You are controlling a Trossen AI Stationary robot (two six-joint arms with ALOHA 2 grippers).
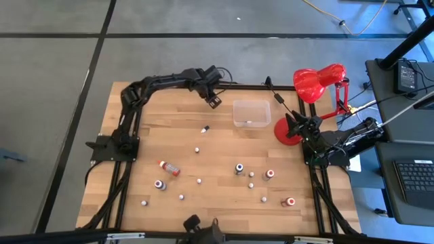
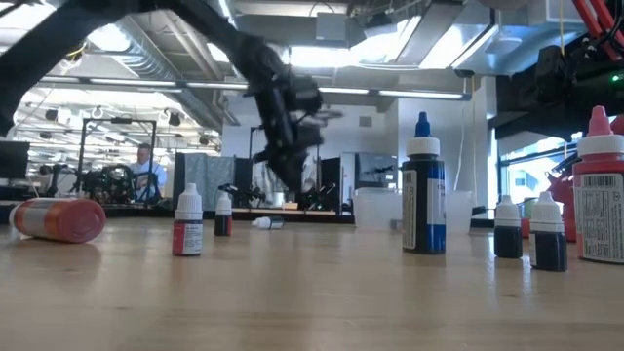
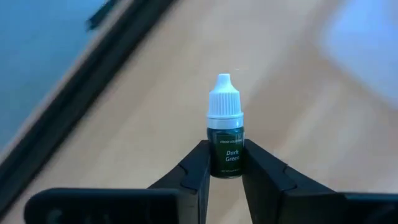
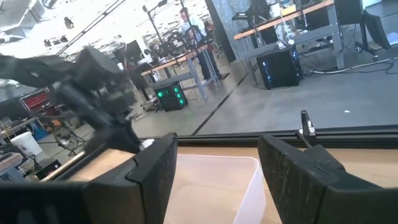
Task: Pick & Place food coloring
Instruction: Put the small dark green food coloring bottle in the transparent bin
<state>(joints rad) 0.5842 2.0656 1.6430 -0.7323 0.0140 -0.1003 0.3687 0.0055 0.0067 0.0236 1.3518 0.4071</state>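
My left gripper [image 1: 214,102] hangs over the table's far edge, just left of the clear tub [image 1: 249,113], and is shut on a tiny dark green food coloring bottle [image 3: 225,134] with a white cap. In the low view the left gripper [image 2: 291,161] shows blurred above the tabletop. Several other food coloring bottles stand or lie on the wood: a red one on its side [image 1: 169,167], a blue-capped one [image 1: 239,168], a red-capped one [image 1: 269,174]. My right gripper [image 1: 293,124] waits open at the right edge, facing the tub [image 4: 211,186]. My left gripper pinches the dark green bottle by the lower part of its body [image 3: 225,158] between its two fingers [image 3: 196,168]. The white cap [image 3: 224,96] points sideways, across the fingers. The bottle is lifted clear of the table.
A red desk lamp [image 1: 315,83] stands at the far right with its round base [image 1: 285,133] on the wood near the right gripper. The tub [image 2: 375,208] sits near the far edge. Bare wood lies between the tub and the scattered bottles. A person [image 2: 144,166] is far behind.
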